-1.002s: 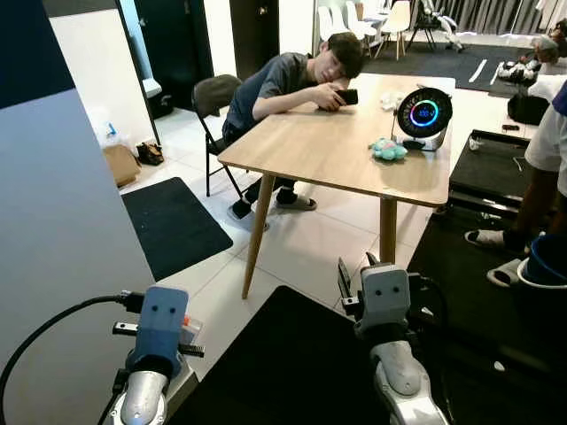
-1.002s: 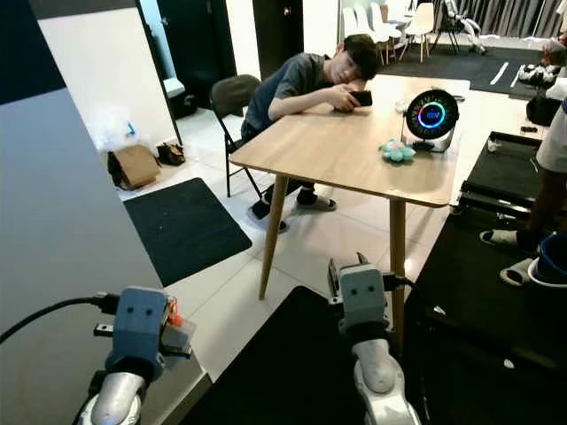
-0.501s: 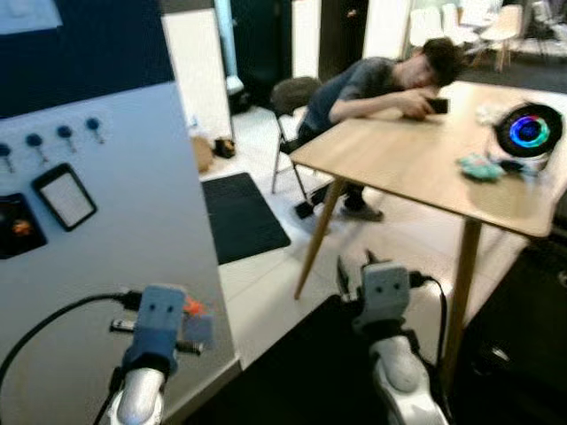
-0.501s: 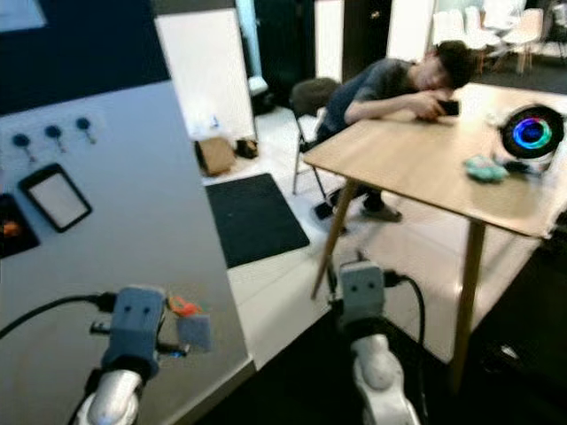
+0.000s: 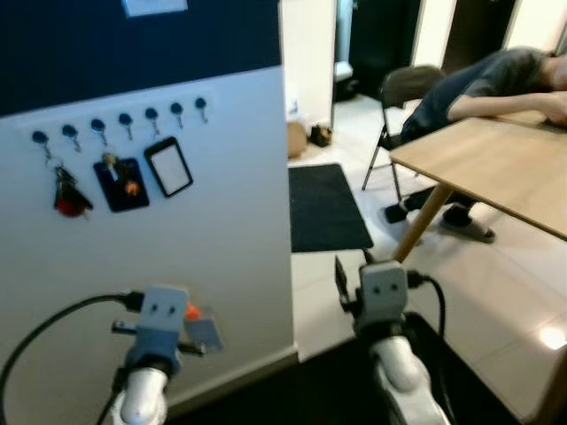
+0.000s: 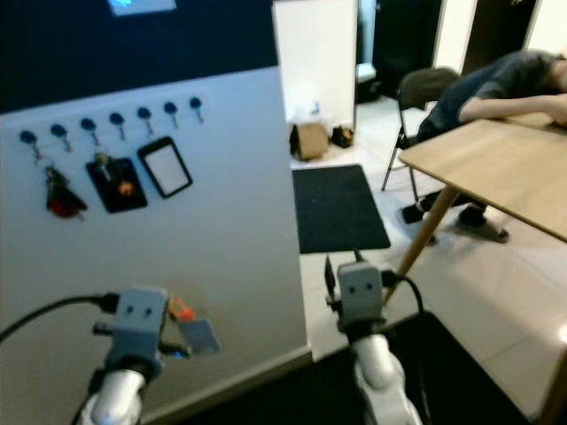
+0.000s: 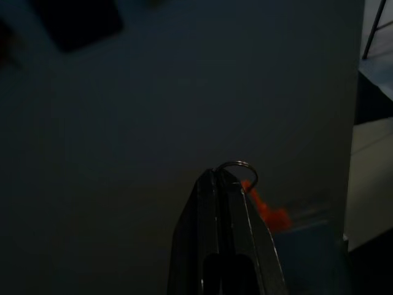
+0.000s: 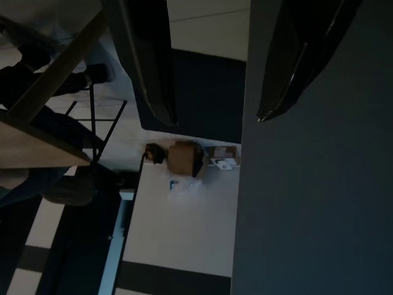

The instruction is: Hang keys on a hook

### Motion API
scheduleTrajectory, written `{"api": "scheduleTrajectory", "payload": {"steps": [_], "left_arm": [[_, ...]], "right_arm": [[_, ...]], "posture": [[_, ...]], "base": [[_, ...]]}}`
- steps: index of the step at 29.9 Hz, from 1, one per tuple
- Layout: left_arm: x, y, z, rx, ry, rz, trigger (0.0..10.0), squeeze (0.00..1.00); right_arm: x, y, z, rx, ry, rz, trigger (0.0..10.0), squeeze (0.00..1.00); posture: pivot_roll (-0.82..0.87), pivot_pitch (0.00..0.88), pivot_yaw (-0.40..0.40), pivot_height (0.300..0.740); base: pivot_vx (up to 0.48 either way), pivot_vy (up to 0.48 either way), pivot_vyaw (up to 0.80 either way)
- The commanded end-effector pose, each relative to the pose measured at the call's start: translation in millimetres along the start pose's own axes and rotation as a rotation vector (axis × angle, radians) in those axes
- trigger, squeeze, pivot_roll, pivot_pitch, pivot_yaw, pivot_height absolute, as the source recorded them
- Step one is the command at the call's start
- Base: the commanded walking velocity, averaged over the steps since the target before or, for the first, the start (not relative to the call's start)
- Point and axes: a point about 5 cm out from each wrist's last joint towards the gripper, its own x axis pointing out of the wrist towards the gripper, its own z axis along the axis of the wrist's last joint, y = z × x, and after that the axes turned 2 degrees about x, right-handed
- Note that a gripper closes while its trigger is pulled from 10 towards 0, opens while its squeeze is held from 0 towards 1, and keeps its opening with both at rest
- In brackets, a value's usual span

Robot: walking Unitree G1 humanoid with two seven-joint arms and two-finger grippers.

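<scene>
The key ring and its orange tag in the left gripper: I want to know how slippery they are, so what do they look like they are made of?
The key ring looks like thin bare metal wire, with a pale glint along its curve. The orange tag looks matte, maybe fabric or soft plastic; too dim to be sure. The left gripper is shut on them.

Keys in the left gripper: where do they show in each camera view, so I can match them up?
Left eye view: keys low left, before the white wall.
Right eye view: same, low left.
Left wrist view: ring and orange tag at the tip of the left gripper, shut on them.
Right wrist view: looks past the open right gripper at a cardboard box.
Shared landmark: the white wall.
</scene>
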Motion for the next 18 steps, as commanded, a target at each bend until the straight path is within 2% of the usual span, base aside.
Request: {"api": "scheduleTrajectory", "payload": {"steps": [1, 18], "left_arm": [[-1.6, 3.3, -5.9, 0.022, 0.023, 0.003, 10.0, 0.0], [-1.4, 3.1, -6.2, 0.022, 0.025, 0.006, 10.0, 0.0]], "right_arm": [[-2.3, 4.9, -1.7, 0.016, 0.006, 0.012, 10.0, 0.0], [-2.7, 4.5, -1.9, 0.013, 0.006, 0.014, 10.0, 0.0]], "posture": [[0.07, 0.087, 0.069, 0.74], [0.07, 0.086, 0.065, 0.74]], "base": [[0.0, 0.0, 0.8], [0.0, 0.0, 0.8]]}}
